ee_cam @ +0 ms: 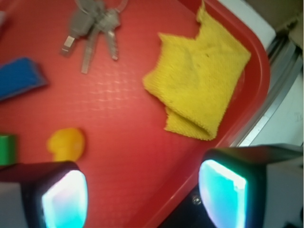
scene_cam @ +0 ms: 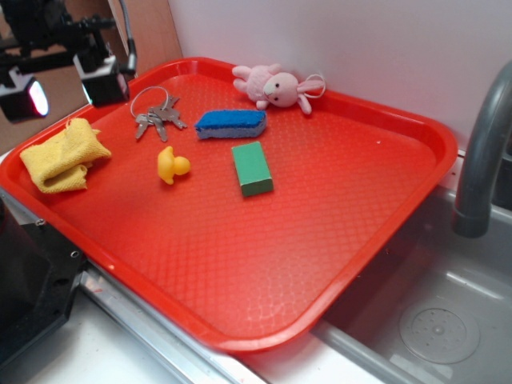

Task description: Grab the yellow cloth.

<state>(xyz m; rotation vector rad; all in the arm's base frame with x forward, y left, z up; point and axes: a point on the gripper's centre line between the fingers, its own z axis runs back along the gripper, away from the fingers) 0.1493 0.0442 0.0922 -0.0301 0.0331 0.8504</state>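
One red tray (scene_cam: 384, 200) beside sink (scene_cam: 448, 320) | yellow cloth (scene_cam: 62, 154) at tray edge | gripper (ee_cam: 142, 194) apart, empty

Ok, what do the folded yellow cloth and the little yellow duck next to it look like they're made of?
The folded pale-yellow cloth looks like soft knitted or terry fabric: matte, with a fuzzy looped texture and limp folded edges. The small yellow duck looks like smooth moulded rubber or plastic, with a rounded body and a slight sheen; the wrist view blurs it, so which of the two stays open.
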